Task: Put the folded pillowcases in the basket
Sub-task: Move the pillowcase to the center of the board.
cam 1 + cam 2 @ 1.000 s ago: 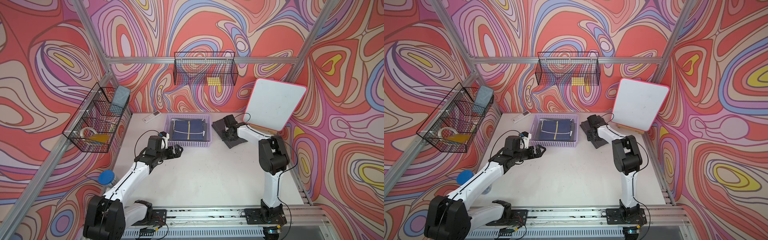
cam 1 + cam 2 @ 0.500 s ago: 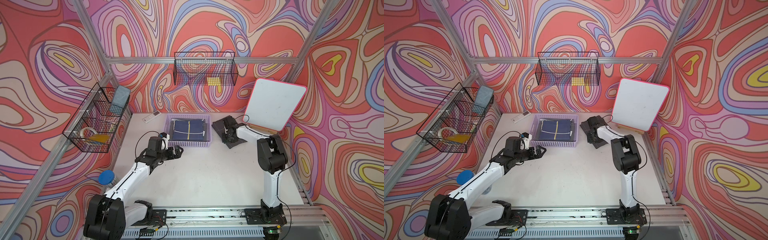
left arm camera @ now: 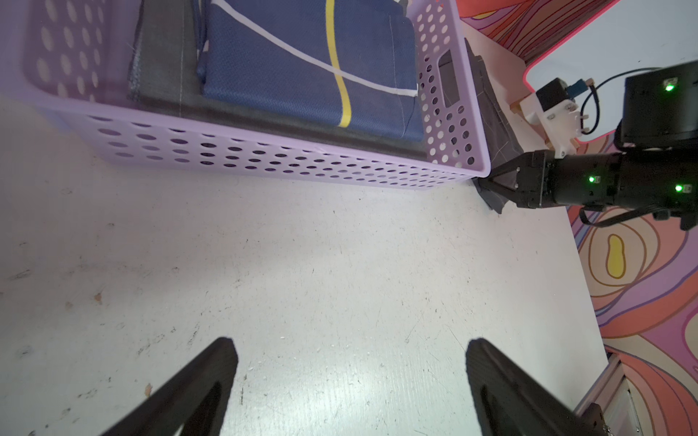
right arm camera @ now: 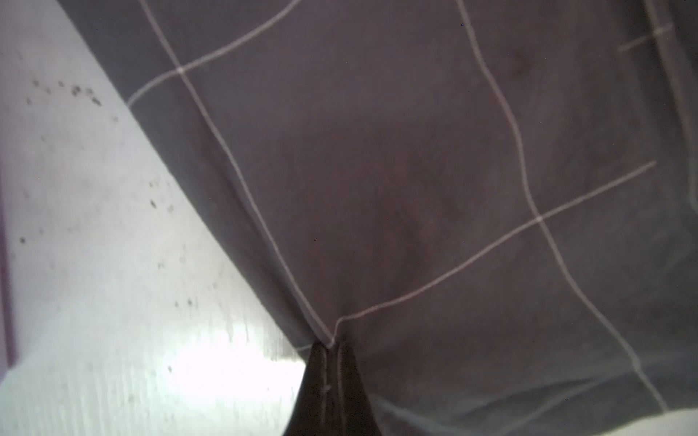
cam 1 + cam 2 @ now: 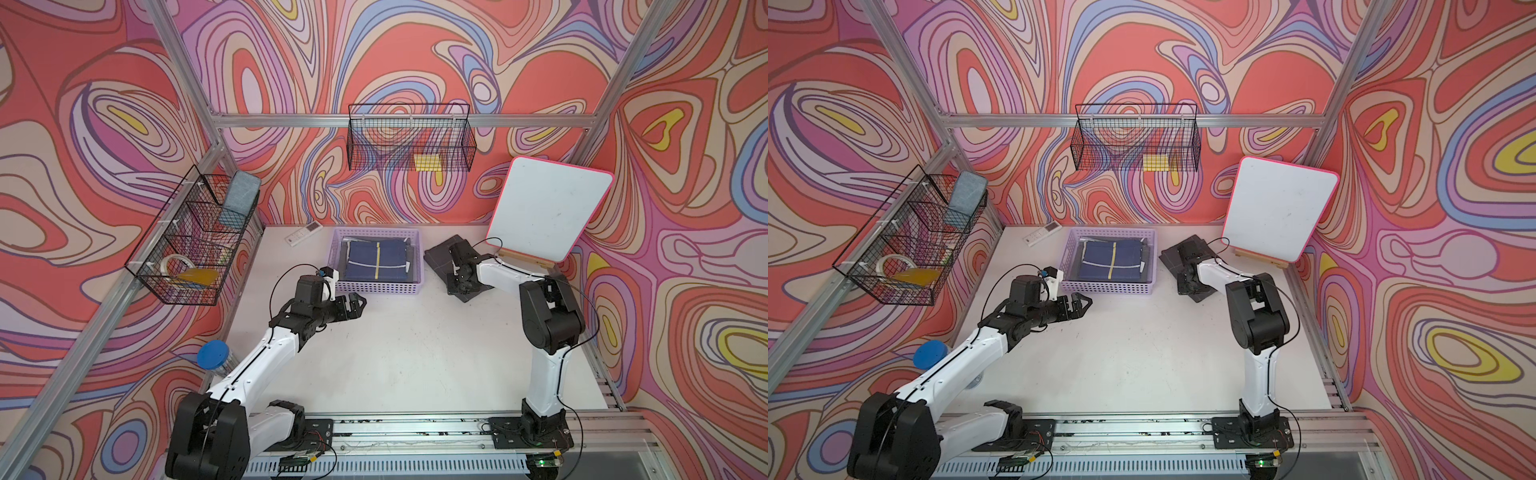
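Right wrist view: the right gripper [image 4: 329, 345] has its jaws pressed together on a pinch of the folded pillowcase [image 4: 415, 170]. The dark grey, white-checked fabric puckers to a point at the tips, so it is gripping cloth. The pinch is at an edge where the cloth meets the table [image 4: 94, 264].

In the left wrist view those tips sit at the near corner of the pillowcase, just beside the right front corner of the basket [image 3: 264, 158]. The rest of the pillowcase lies on the table outside the basket, along its right wall.

The lilac basket already holds a navy cloth [image 3: 302, 68] with a yellow and a white stripe, folded and lying on a darker grey cloth [image 3: 162, 75].

The left gripper [image 5: 357, 301] has its jaws spread wide and holds nothing. It hovers over bare table in front of the basket's left front corner, not touching it.

I judge the step in hand to be the grasp. The grip is made but the lift has not begun.

The next move calls for:
- raising the corner high enough that the hanging cloth clears the perforated wall;
- carrying it leftward over the rim;
- lowering it onto the navy cloth.

A single corner pinch will probably let the fold sag open, so the lift should be slow. The free left gripper could take a second corner.
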`<action>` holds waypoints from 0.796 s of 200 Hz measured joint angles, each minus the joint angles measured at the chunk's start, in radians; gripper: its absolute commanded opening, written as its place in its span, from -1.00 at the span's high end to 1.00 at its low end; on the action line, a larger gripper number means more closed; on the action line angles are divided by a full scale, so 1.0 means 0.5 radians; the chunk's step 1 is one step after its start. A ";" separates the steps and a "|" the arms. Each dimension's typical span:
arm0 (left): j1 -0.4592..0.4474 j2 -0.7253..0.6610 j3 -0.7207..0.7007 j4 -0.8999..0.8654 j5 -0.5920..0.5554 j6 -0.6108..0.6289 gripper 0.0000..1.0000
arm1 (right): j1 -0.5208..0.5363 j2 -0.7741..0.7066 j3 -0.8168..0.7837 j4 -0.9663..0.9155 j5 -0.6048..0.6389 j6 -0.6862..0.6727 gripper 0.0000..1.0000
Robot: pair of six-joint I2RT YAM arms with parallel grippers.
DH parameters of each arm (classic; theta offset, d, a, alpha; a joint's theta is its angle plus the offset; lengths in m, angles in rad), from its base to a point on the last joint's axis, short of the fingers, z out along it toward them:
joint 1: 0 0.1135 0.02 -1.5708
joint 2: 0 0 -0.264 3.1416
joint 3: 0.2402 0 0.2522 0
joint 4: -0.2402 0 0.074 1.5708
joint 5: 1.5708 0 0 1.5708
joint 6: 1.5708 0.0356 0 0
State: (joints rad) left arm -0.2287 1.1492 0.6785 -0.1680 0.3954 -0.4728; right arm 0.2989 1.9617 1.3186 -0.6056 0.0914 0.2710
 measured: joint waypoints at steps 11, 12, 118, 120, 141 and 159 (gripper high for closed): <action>0.000 -0.014 -0.002 0.000 0.006 0.000 -0.98 | 0.000 -0.095 -0.119 -0.003 -0.011 0.032 1.00; 0.000 -0.015 -0.003 0.000 0.005 -0.001 -0.98 | 0.000 -0.108 -0.138 -0.003 -0.014 0.038 1.00; -0.004 -0.119 -0.075 0.001 0.028 -0.022 -0.98 | 0.004 -0.866 -0.671 -0.071 -0.208 0.208 0.02; -0.004 -0.121 -0.075 0.000 0.027 -0.023 -0.98 | 0.004 -0.864 -0.665 -0.069 -0.216 0.205 0.01; -0.004 -0.145 -0.077 -0.008 0.027 -0.028 -0.98 | 0.008 -0.809 -0.582 -0.034 -0.290 0.140 0.04; -0.004 -0.168 -0.079 -0.019 0.027 -0.029 -0.98 | 0.013 -0.677 -0.452 0.030 -0.343 0.099 0.07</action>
State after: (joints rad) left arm -0.2306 1.0653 0.6392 -0.1776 0.4088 -0.4873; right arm 0.3054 1.6234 1.0924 -0.5907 -0.0803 0.3206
